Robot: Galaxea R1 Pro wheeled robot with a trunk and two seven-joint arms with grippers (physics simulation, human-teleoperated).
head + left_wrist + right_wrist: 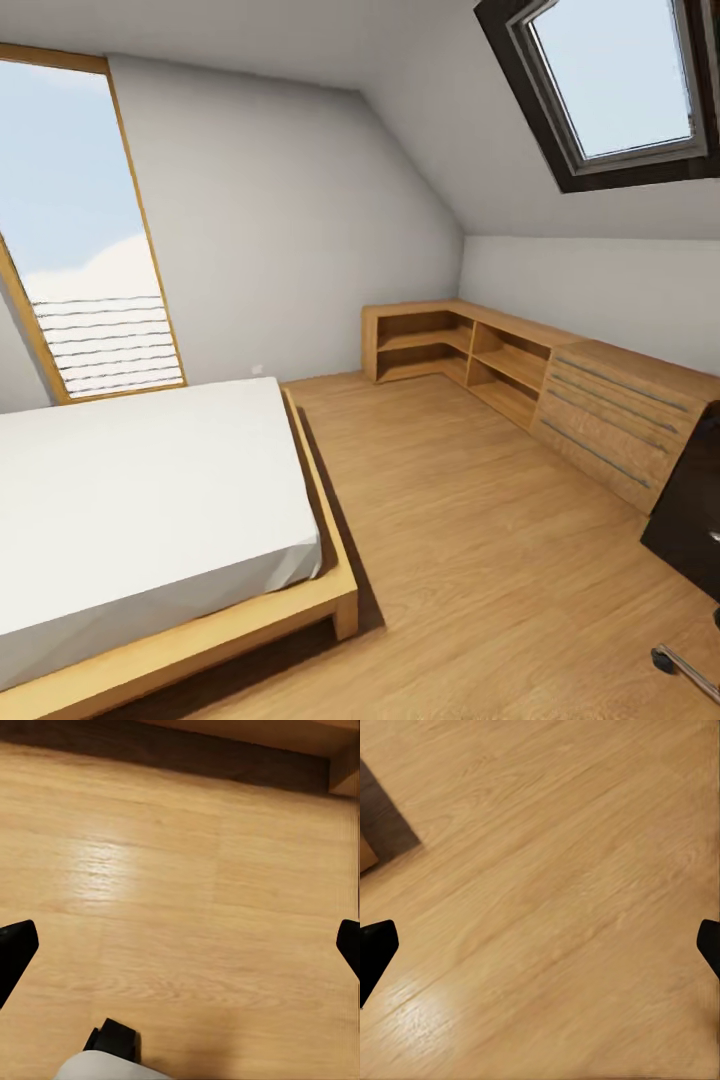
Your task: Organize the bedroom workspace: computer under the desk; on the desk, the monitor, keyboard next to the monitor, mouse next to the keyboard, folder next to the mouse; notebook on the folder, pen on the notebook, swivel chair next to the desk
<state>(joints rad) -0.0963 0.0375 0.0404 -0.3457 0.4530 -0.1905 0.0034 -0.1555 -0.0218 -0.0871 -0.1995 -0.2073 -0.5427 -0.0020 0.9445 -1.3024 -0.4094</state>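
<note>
Desk is the likeliest name for the dark, glossy slab that is cutting into the right edge of the head view, just past the end of the light wooden chest with its bar handles, though too little of it is showing to be sure. Below it, at the lower right corner, a chrome leg with a black caster is poking in, which I am taking for part of the swivel chair's star base. No computer, monitor, keyboard, mouse, folder, notebook or pen is appearing, so the robot seems to be travelling or turning, with the workspace lying off to its right. The head camera is looking across bare wooden floor toward low open shelves in the far corner, with a white-covered bed on a wooden frame at the left, a tall window behind it and a skylight overhead. Both arms are hanging low with their cameras pointing at the floorboards, probably tucked for driving rather than readied for a grasp. The left gripper is holding its jaws spread wide with nothing between them, its dark fingertips sitting at opposite edges of the left wrist view, where a bit of the robot's own body is also showing. The right gripper is likewise spread wide and carrying nothing.
</note>
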